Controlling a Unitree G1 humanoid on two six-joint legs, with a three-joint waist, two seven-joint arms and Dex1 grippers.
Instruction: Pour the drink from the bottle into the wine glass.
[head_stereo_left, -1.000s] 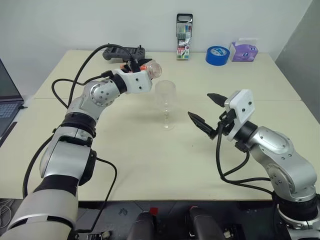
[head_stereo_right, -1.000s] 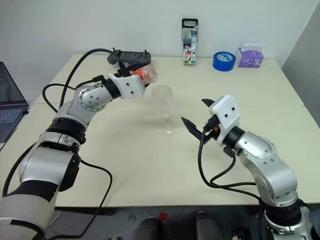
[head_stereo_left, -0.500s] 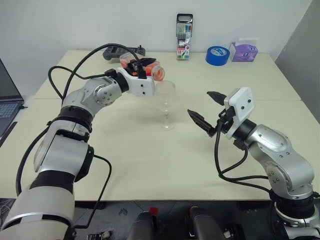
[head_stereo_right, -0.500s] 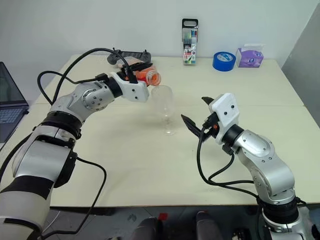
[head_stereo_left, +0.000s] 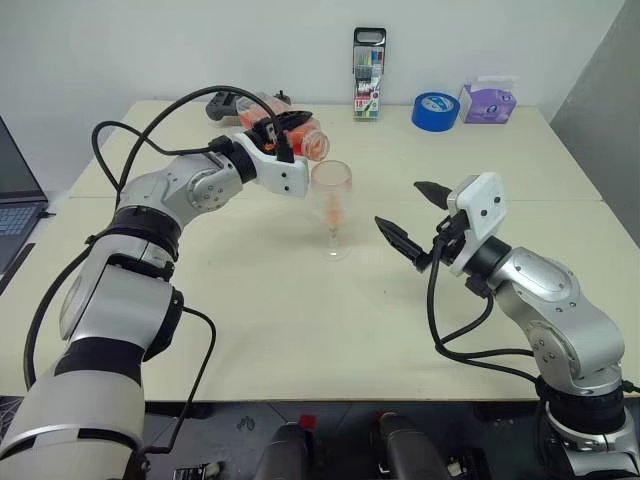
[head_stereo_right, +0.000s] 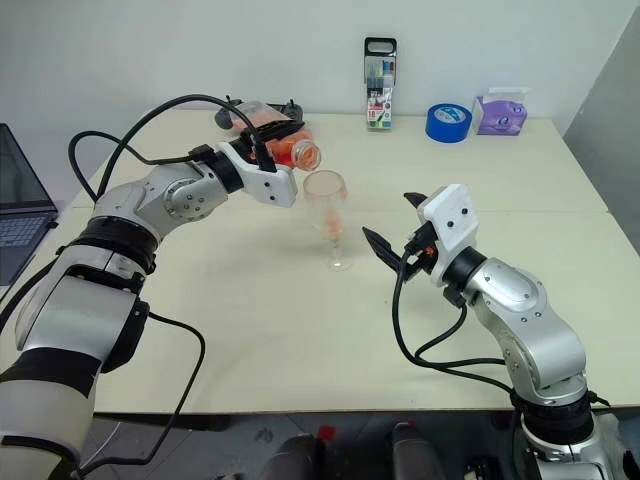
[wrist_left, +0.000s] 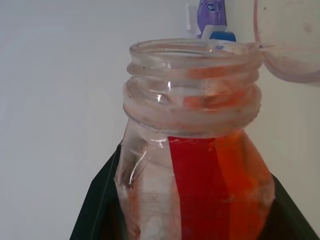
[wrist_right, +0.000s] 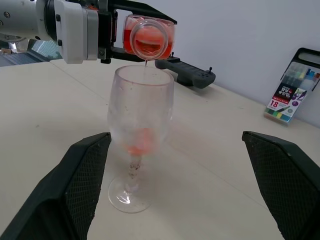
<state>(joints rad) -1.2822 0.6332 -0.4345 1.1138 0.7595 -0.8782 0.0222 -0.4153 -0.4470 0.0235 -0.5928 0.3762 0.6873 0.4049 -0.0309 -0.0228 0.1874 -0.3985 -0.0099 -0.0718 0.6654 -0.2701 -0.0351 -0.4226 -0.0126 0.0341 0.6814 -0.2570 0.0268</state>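
Two arms were over the pale table (head_stereo_left: 300, 320). On the left side, the left gripper (head_stereo_left: 283, 131) had its black fingers closed on the bottle (head_stereo_left: 290, 136), which lay almost level with its open mouth pointing right, just above the rim of the wine glass (head_stereo_left: 332, 205). No cap was on the bottle's neck. A thin stream of the drink (wrist_right: 141, 141) fell from the mouth into the bowl, and a little orange-red liquid was gathered at the bottom of the bowl, while more of it was inside the bottle beside the red label strip (wrist_left: 192, 190).

The wine glass stood upright on its round foot near the middle of the table, between the two arms. The right gripper (head_stereo_left: 412, 220) hung at the right of the glass, near it but not touching, with its two fingers far apart and nothing between them.

At the far edge of the table were a black controller (head_stereo_left: 232, 103), a pack of markers (head_stereo_left: 368, 60) standing upright, a blue tape roll (head_stereo_left: 434, 109) and a purple tissue pack (head_stereo_left: 486, 101). At the far left, part of a laptop (head_stereo_left: 14, 195) was seen
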